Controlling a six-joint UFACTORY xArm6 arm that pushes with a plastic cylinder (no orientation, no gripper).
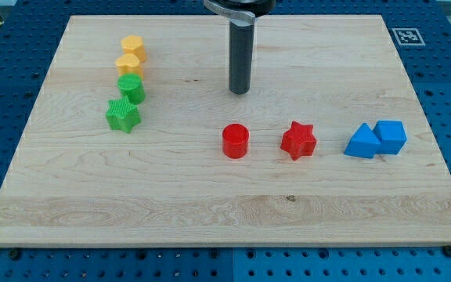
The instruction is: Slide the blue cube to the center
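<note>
The blue cube [391, 136] sits near the board's right edge, touching a blue triangular block [362, 142] on its left. My tip [239, 91] rests on the board near the top middle, far to the left of and above the blue cube. A red cylinder [235, 141] lies just below my tip, and a red star [298, 140] sits between it and the blue blocks.
At the left, a column holds two yellow blocks [132, 47] [129, 64], a green cylinder-like block [131, 88] and a green star [122, 115]. The wooden board [225, 211] lies on a blue pegboard table. A marker tag [405, 36] sits at the top right.
</note>
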